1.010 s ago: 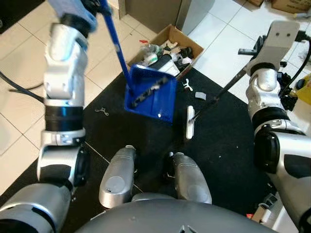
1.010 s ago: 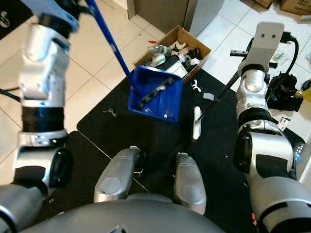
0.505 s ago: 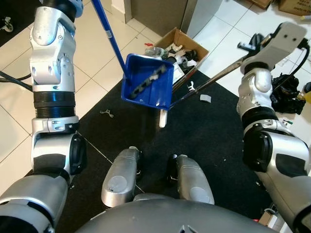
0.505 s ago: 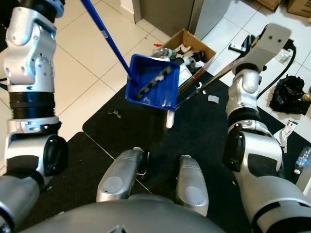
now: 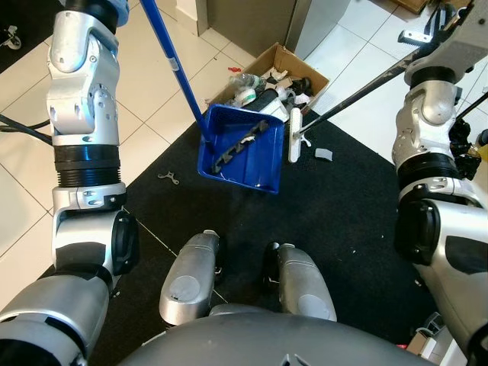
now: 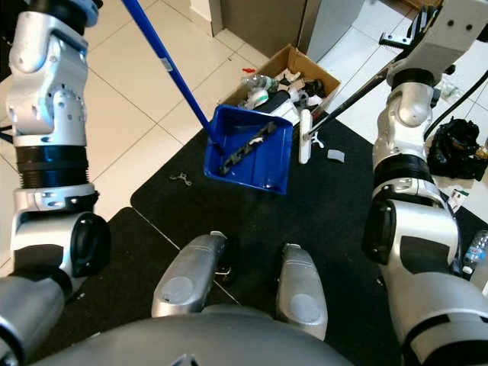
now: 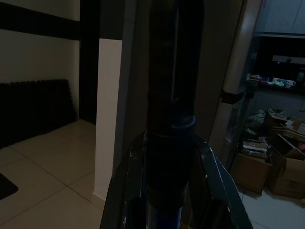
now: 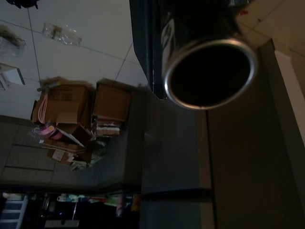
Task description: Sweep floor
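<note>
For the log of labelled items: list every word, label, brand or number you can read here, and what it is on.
No text can be read in full.
Pale marking on the dark cylindrical handle end in the right wrist view: cut off and blurred, unreadable.
Print on the brown cardboard boxes there: too small to read.
Packaging in the open cardboard box of rubbish beside the blue plastic dustpan: too small to read.

Toward the upper middle of my head view sits an open brown cardboard box (image 5: pixel 309 76) crammed with bottles and mixed rubbish. A black floor mat (image 5: pixel 335 244) spreads over the lower centre and right, lying on pale square floor tiles (image 5: pixel 23 206). On the mat's upper left edge lies a small grey metal clip (image 5: pixel 165 178); right of centre rests a small grey scrap (image 5: pixel 323 154). A black crumpled bag (image 6: pixel 457 149) sits at the right edge. My right wrist view catches stacked brown cardboard cartons (image 8: pixel 71 107).
</note>
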Tool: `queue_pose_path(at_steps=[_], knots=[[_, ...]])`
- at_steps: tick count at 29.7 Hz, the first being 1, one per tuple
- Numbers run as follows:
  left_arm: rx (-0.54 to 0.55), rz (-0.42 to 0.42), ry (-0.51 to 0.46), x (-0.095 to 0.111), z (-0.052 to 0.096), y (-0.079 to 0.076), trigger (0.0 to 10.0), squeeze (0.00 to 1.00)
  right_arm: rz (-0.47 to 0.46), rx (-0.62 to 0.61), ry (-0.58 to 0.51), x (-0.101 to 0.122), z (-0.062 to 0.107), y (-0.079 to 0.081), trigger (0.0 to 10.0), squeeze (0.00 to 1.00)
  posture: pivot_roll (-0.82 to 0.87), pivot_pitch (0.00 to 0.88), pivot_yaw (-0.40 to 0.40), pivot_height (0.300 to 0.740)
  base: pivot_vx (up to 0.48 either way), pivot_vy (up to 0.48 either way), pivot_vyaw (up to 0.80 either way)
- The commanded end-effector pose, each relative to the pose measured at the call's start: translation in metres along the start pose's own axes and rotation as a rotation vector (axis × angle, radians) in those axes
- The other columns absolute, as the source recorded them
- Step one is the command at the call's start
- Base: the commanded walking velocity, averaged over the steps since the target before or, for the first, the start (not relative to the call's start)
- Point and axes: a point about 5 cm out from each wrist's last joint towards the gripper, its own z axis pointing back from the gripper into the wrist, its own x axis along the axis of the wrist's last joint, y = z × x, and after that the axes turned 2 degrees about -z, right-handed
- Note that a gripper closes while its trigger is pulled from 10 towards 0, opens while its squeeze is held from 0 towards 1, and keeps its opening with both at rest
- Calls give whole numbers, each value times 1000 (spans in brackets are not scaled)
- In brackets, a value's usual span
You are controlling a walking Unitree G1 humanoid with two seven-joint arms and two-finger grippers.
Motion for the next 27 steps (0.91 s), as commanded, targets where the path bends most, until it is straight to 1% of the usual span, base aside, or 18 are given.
queue_pose_path(at_steps=[1, 2, 3, 4, 6, 7, 9, 17, 27], knots=[[-8, -10, -77, 16, -2, 0, 10000, 0, 43, -26, -8, 1, 0, -6, 10000, 0, 220, 0, 22, 740, 0, 0, 0], [-11, -9, -78, 17, -2, -1, 10000, 0, 83, -55, 2, 0, 0, -12, 10000, 0, 220, 0, 21, 740, 0, 0, 0], [-11, -9, -78, 17, -2, -1, 10000, 0, 83, -55, 2, 0, 0, -12, 10000, 0, 220, 0, 21, 740, 0, 0, 0], [-16, -10, -77, 17, -2, -2, 10000, 0, 117, -104, 12, -3, 2, -21, 10000, 0, 220, 0, 21, 740, 0, 0, 0], [-24, -12, -70, 14, -1, -5, 10000, 0, 117, -171, 15, -4, 4, -31, 10000, 0, 217, 0, 18, 740, 0, 0, 0], [-24, -12, -70, 14, -1, -5, 10000, 0, 117, -171, 15, -4, 4, -31, 10000, 0, 217, 0, 18, 740, 0, 0, 0], [-27, -12, -65, 11, 0, -6, 10000, 0, 120, -212, 8, -3, 5, -36, 10000, 0, 217, 0, 16, 740, 0, 0, 0], [-28, -18, -67, 10, 1, -7, 10000, 0, 131, -245, 7, -2, 4, -38, 10000, 0, 216, 0, 13, 740, 31, 0, 0], [-31, -20, -66, 8, 2, -8, 10000, 0, 141, -267, 20, -4, 5, -40, 10000, 0, 213, 0, 11, 740, 480, 0, 0]])
